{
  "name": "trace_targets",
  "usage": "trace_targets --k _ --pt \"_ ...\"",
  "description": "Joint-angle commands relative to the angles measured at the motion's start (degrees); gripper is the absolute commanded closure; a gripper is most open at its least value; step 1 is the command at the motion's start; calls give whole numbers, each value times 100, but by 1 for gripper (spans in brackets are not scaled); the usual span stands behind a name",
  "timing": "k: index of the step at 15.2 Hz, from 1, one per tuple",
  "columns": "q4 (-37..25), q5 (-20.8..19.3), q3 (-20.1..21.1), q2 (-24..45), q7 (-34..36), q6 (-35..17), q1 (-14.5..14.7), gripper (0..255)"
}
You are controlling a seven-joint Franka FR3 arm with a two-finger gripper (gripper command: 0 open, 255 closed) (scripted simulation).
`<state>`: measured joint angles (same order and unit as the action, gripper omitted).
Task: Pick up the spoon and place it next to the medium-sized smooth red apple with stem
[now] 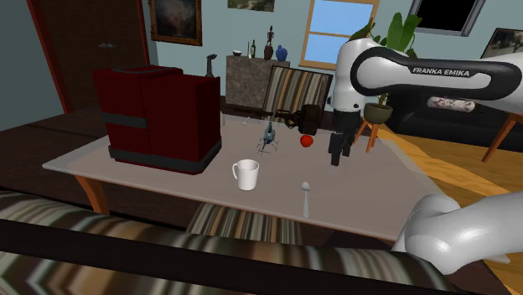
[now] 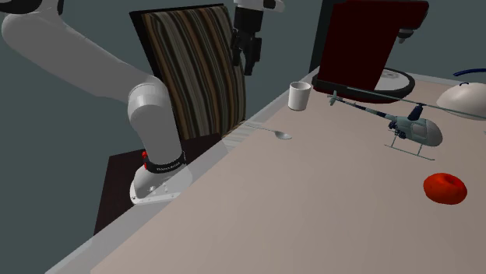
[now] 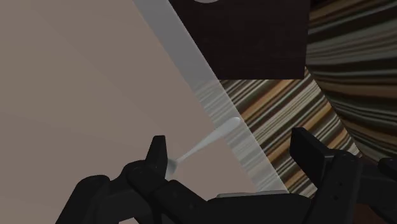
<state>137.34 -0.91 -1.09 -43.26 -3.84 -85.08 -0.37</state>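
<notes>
Claw [image 1: 336, 157]: held released above the counter [image 2: 311, 210], nothing gripped, fingers [image 3: 158, 154] spread apart.
Spoon [image 3: 207, 143]: laid flat below the claw, seen between the spread fingers and untouched by them, nearer one finger; its handle end is set at the counter's edge.
Apple [image 1: 307, 142]: red, set on the counter well apart from the claw and the spoon.
Mug [image 1: 245, 174]: white, stood upright off to one side of the claw.

a home's living room: framed painting [image 1: 175, 20], window [image 1: 339, 32], potted plant [image 1: 402, 32], striped chair [image 1: 295, 86].
</notes>
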Motion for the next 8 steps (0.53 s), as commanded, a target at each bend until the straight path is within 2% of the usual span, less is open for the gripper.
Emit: trace_targets --k 1,8 --pt "0 0 0 0 0 0 0 0" --pt "1140 254 1017 197 2670 -1807 -661 0"
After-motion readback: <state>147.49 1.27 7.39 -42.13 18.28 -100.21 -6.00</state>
